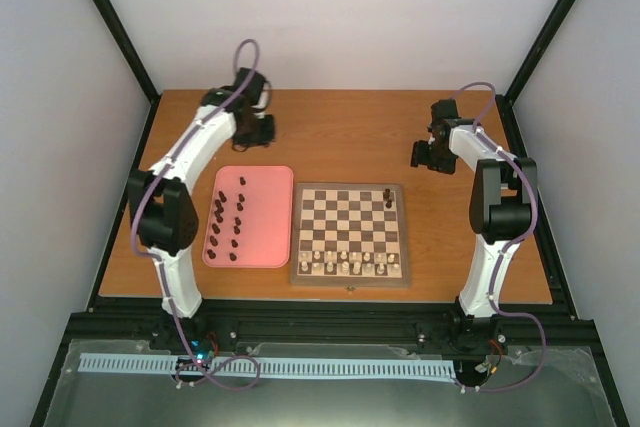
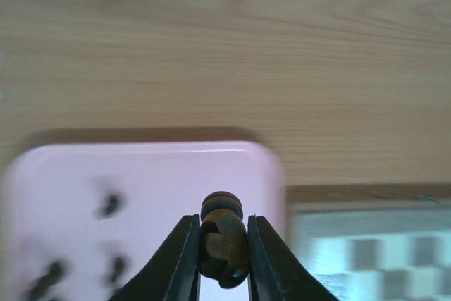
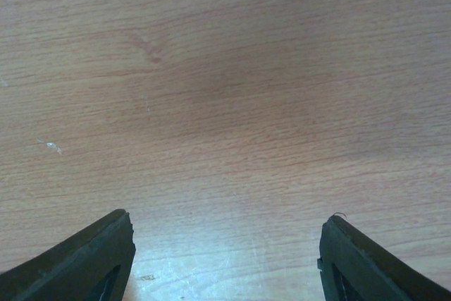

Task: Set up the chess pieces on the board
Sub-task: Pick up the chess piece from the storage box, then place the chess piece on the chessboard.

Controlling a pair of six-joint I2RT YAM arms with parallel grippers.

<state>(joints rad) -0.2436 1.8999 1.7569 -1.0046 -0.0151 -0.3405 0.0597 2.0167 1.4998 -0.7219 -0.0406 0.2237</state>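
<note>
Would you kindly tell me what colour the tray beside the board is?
The tray is pink, clearest in the top external view.

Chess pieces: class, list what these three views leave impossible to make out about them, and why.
- Top view: dark pieces on the pink tray are too small to name by type.
- Left wrist view: the held piece has its sides covered by the left gripper; the board is blurred.
- Right wrist view: shows only table, no pieces.

In the left wrist view we see the pink tray (image 2: 63,195) and the board (image 2: 373,252) only blurred, and the chess pieces (image 2: 109,204) there are dark smudges. From above they are too small to name.
</note>
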